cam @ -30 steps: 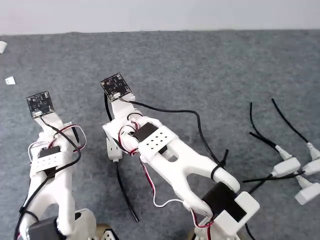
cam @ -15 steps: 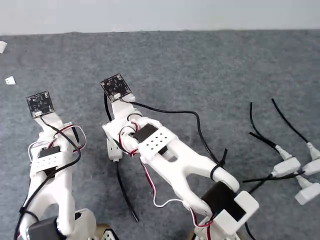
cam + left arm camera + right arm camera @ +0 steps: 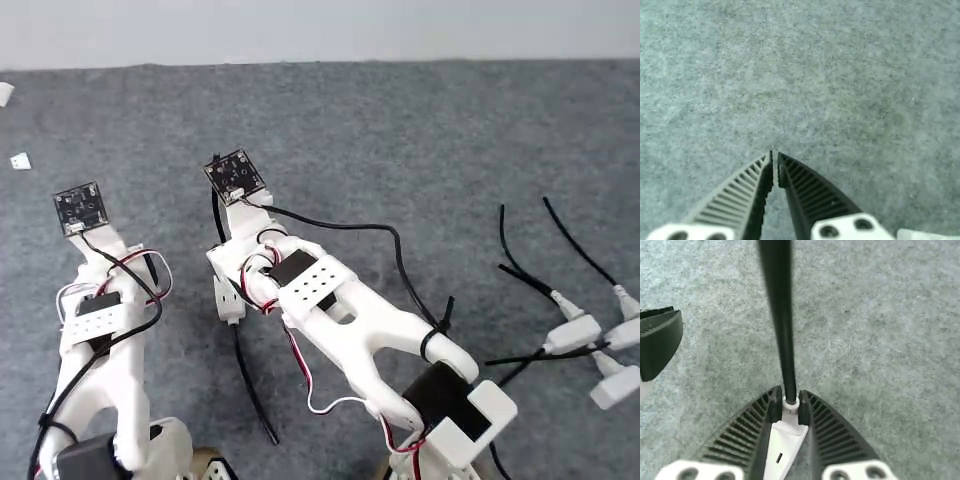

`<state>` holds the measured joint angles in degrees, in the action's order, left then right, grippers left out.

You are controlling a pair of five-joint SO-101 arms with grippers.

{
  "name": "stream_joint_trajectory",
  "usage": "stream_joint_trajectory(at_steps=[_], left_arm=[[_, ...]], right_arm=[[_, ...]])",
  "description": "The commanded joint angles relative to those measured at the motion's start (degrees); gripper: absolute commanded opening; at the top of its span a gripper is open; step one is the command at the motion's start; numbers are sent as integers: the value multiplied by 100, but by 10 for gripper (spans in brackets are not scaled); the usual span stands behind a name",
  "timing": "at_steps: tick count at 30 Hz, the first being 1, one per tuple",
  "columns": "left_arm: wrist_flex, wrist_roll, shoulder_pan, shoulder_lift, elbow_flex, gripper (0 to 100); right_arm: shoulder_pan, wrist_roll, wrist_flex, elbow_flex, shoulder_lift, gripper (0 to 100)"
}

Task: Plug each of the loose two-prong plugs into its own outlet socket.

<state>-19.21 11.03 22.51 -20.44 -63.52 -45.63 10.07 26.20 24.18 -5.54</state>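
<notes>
Plugging-in step: right gripper [image 3: 787, 405] pinches white plug [image 3: 785, 432]; left gripper [image 3: 774, 160] pressed together, empty. Nxt: finish seating plug in socket, let go.

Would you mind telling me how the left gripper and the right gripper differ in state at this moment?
The left gripper is shut on nothing; the right gripper is shut on a white plug. The left gripper's jaws meet at the tips; the right gripper's are held apart by the plug. A black cable leads away from the right gripper, none from the left gripper. Both hang over grey carpet.
</notes>
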Motion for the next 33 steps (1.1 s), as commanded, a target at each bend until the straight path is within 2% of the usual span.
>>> stream_joint_trajectory(at_steps=[1, 13, 19, 33], left_arm=[[105, 44, 44, -97, 92, 13], [97, 26, 44, -70, 92, 13], [97, 26, 44, -88, 92, 13], [97, 26, 44, -88, 84, 13]], right_arm=[[-40, 44, -22, 18, -48, 8], [-31, -369, 171, 211, -4, 8], [-13, -1143, 198, 369, 4, 8], [-40, -2251, 189, 536, -57, 8]])
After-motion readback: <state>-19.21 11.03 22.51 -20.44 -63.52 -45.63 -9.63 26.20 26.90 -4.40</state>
